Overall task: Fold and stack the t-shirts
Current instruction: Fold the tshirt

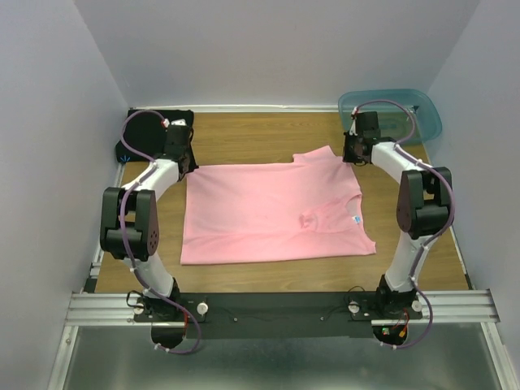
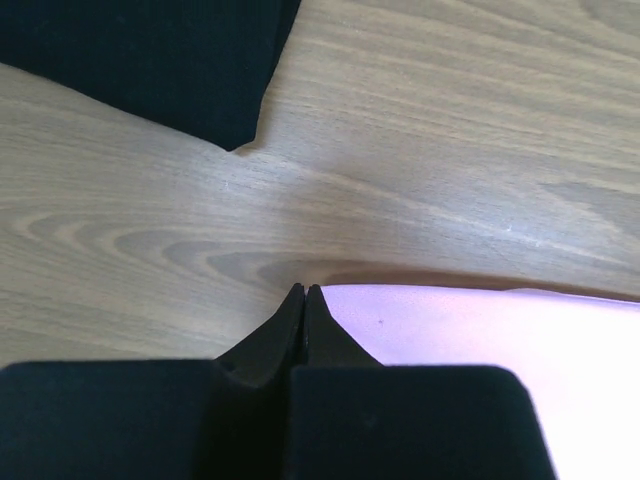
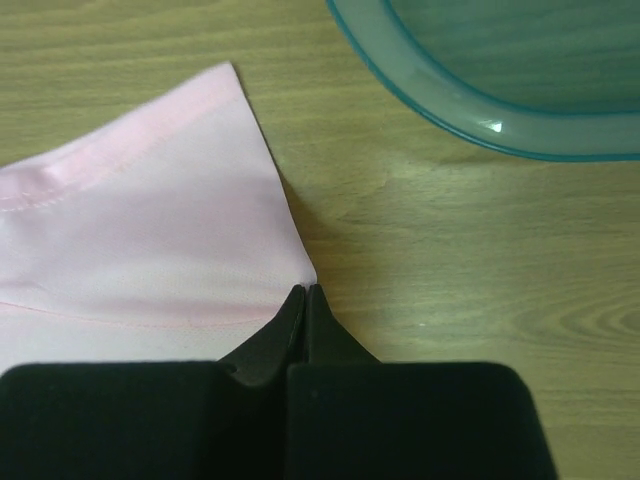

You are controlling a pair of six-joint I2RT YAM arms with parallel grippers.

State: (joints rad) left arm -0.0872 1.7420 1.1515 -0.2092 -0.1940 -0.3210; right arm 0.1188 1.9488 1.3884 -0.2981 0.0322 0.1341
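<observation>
The light pink t-shirt lies spread flat in the middle of the wooden table, with its small blue neck label at the right. My left gripper is shut at the shirt's far left corner, which shows in the left wrist view and runs into the closed tips. My right gripper is shut at the edge of the far right sleeve, which meets the closed tips. The black t-shirt lies folded at the far left corner, and also shows in the left wrist view.
A translucent blue-green plastic bin stands at the far right corner, close beyond my right gripper, and its rim shows in the right wrist view. White walls enclose the table on three sides.
</observation>
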